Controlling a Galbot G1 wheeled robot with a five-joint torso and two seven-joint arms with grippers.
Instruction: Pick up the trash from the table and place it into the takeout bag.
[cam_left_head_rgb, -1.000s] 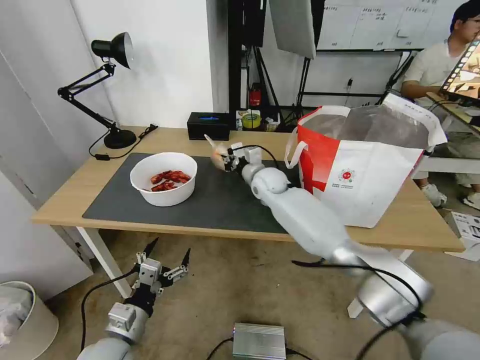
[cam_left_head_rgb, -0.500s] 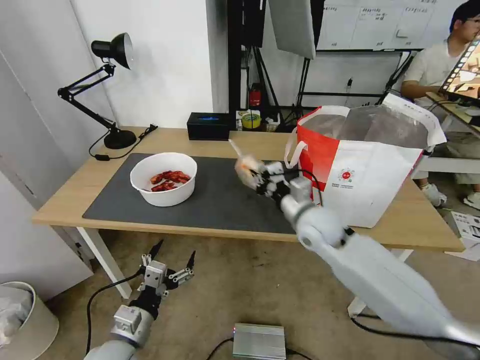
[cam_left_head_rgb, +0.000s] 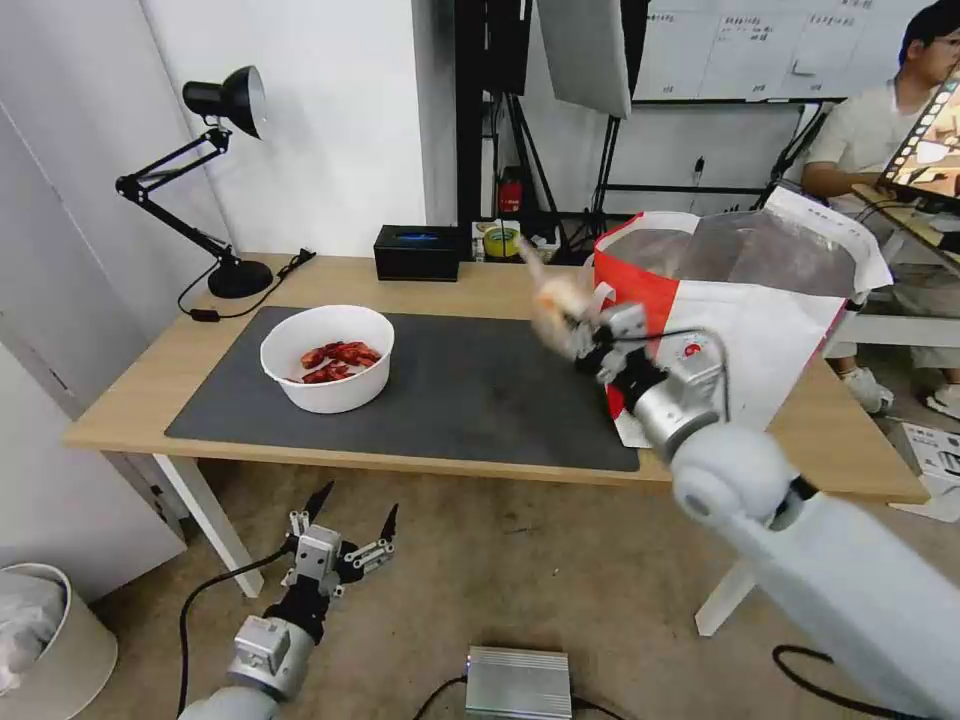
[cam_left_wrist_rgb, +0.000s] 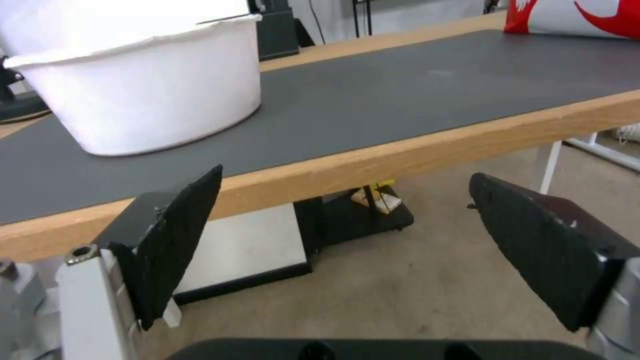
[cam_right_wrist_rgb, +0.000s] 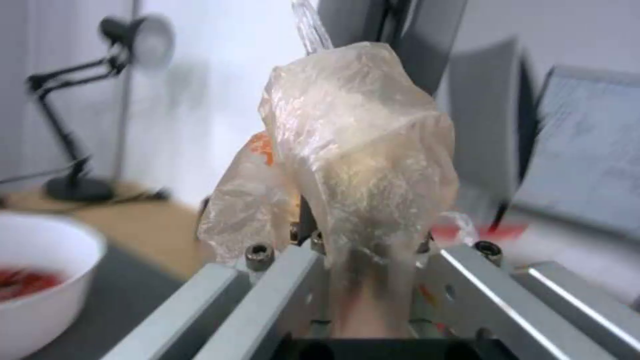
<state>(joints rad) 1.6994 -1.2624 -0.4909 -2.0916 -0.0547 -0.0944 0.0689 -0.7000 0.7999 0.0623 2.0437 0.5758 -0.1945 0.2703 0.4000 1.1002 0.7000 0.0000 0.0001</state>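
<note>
Held trash: a crumpled clear plastic piece (cam_right_wrist_rgb: 360, 150) with an orange smear, raised above the counter (cam_left_head_rgb: 480, 280) just beside the near red corner of the takeout bag (cam_left_head_rgb: 740, 330).
Right gripper (cam_left_head_rgb: 585, 335): jaws clamped on the crumpled plastic, in the air at the bag's left edge.
Bowl of crayfish shells (cam_left_head_rgb: 327, 357): white, upright on the dark grey mat (cam_left_head_rgb: 480, 400), well apart from the bag.
Takeout bag: stands open on the counter's right end, foil lining showing.
Left gripper (cam_left_head_rgb: 340, 525): jaws wide apart, holding nothing, low in front of the counter's near edge.
Desk lamp (cam_left_head_rgb: 215, 170): on the far left corner.
Black box (cam_left_head_rgb: 418, 251): at the back edge.
</note>
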